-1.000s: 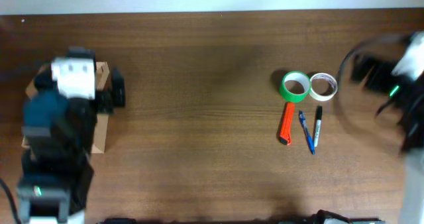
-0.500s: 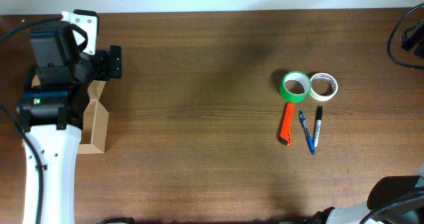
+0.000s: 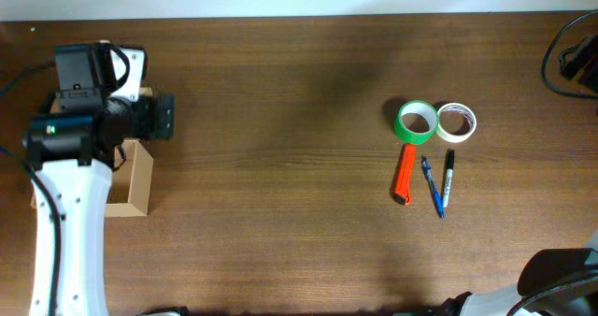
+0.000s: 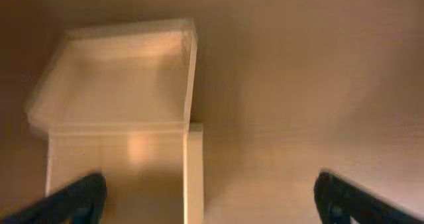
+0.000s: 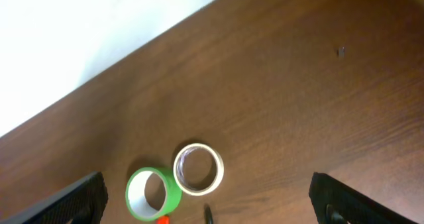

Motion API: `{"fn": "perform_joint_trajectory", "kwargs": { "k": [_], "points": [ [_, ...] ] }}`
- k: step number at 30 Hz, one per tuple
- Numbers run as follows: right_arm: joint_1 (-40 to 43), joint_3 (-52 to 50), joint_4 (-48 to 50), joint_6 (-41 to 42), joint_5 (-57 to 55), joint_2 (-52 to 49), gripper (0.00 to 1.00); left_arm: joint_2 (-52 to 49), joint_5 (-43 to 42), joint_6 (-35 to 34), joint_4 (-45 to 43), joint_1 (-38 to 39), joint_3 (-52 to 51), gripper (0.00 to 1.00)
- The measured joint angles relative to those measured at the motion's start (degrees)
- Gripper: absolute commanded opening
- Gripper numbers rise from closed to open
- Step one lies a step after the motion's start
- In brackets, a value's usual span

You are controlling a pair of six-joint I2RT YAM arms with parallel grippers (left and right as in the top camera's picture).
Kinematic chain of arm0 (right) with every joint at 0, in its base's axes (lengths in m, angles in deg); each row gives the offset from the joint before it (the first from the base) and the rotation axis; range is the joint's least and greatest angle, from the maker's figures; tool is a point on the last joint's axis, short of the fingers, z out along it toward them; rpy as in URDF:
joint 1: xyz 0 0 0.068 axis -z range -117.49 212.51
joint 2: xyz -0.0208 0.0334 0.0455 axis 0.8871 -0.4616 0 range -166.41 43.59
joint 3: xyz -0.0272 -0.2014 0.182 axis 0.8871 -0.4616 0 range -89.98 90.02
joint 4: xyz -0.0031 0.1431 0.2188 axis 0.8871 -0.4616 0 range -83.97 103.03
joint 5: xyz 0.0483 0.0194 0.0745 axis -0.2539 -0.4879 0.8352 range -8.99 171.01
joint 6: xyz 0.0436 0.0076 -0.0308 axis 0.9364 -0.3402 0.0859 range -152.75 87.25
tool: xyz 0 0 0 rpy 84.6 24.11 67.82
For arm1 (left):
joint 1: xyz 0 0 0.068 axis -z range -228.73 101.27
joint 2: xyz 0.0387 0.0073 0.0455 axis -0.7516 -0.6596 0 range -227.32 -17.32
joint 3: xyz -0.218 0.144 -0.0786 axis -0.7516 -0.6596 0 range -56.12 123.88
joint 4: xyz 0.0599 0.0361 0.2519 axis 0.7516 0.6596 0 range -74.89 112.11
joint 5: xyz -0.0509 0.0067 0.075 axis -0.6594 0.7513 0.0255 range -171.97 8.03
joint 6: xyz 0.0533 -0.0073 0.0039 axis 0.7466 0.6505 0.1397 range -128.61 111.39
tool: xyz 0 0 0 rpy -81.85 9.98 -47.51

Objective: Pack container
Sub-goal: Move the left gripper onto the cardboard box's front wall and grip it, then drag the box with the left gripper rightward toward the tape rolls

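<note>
Since the overhead picture of half a second ago, the left pincer (image 3: 163, 117) has dropped back from the far edge of the surface (image 3: 280, 166). It now hangs above the far end of the container (image 3: 136, 178), much where it was a second ago. In the left wrist view its two tips sit wide apart at the lower corners, gripping nothing, with the box's raised flap lid below them. The container stands at the left end of the surface. Its inside looks bare, though that view is soft.

Well to the right, the green tape roll (image 3: 417, 122), the white tape roll (image 3: 456, 121), the orange cutter (image 3: 405, 174), the blue pen (image 3: 431, 186) and the black marker (image 3: 448, 178) lie exactly as they did a second ago. The right arm, a blur beside them then, has gone off to the right edge. The right pincer (image 5: 212, 211) is spread and empty, looking down on both rolls from well apart. By my reading, packing has not begun: every item has yet to cross the surface.

No writing is readable. The container is plain brown, and any print on the pen and marker is too small to tell.
</note>
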Motion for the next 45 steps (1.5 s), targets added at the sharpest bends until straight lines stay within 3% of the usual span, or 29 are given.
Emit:
{"fn": "perform_joint_trajectory", "kwargs": {
  "k": [2, 3, 11, 18, 22, 25, 32, 35, 36, 37, 45],
  "points": [
    [0.0, 0.0, -0.52, 0.02, 0.0, -0.02, 0.99, -2.43, 1.57, -0.7, 4.61, -1.14, -0.04, 0.81],
    [0.0, -0.02, -0.61, 0.02, 0.0, -0.02, 0.99, -4.17, 2.23, -1.11, 6.45, -1.95, -0.07, 0.77],
    [0.02, -0.02, -0.76, 0.02, -0.02, -0.02, 0.99, -8.96, 1.22, -1.05, 6.58, -6.51, -2.49, 0.77],
    [0.0, -0.02, -0.81, 0.0, -0.02, -0.02, 0.99, -8.94, -0.72, -0.92, -0.81, -9.49, -11.21, 0.7],
    [0.02, -0.02, -0.81, 0.0, 0.0, -0.02, 0.99, -9.05, -2.19, -0.81, -5.2, -9.73, -16.44, 0.62],
    [0.0, -0.02, -0.81, 0.02, -0.02, 0.0, 0.99, -9.31, -3.1, -0.68, -7.1, -9.73, -18.01, 0.5],
    [0.0, -0.02, -1.09, 0.02, 0.0, -0.02, 0.99, -13.79, -3.69, -0.57, -11.72, -9.73, -18.8, 0.43],
    [0.02, -0.02, -1.27, 0.02, -0.02, -0.02, 0.99, -16.83, -3.89, -0.5, -13.2, -9.73, -18.99, 0.24],
    [0.02, -0.02, -1.29, 0.02, -0.02, -0.02, 0.99, -17.59, -4.09, -0.35, -13.68, -9.73, -19.06, 0.08],
    [0.02, -0.02, -1.29, 0.02, -0.02, -0.02, 0.99, -18.01, -4.11, -0.35, -14.08, -9.73, -19.06, 0.02],
    [0.0, -0.02, -2.16, 0.02, -0.02, 0.0, 0.99, -18.23, -5.44, -4.2, -10.45, -9.46, -17.62, 0.02]
  ]
}}
